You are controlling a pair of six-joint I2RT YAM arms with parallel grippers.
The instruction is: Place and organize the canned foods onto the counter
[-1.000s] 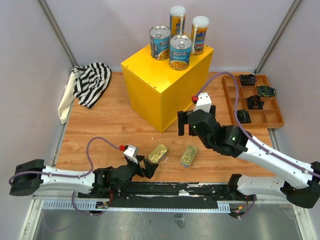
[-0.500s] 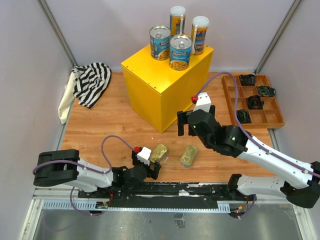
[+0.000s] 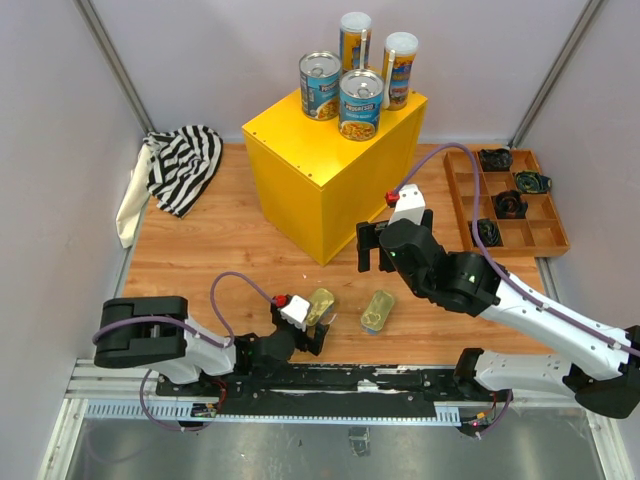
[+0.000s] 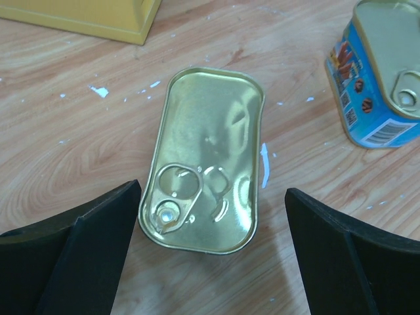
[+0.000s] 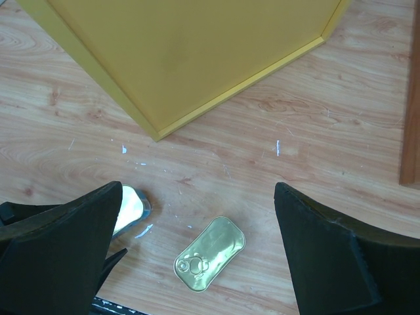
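The yellow counter [image 3: 318,172] carries two tall white-lidded cans [image 3: 355,40] and two wide blue-labelled cans [image 3: 360,103]. Two flat golden tins lie on the wooden floor in front of it: the left tin [image 3: 320,304] and the right tin [image 3: 378,310]. My left gripper [image 3: 311,336] is low and open at the near end of the left tin [image 4: 207,161], with a finger on each side and not touching it. The right tin shows at the left wrist view's upper right [image 4: 377,72]. My right gripper [image 3: 372,247] is open and empty, high above the right tin [image 5: 210,254].
A striped cloth [image 3: 180,165] lies at the back left. A brown compartmented tray [image 3: 545,238] with small black gadgets stands at the right. The counter's corner [image 5: 156,134] lies close ahead of the right gripper. The arms' rail runs along the near edge.
My left arm has swung right and forward along the floor, bringing its open gripper up to the left tin. The right arm has barely moved.
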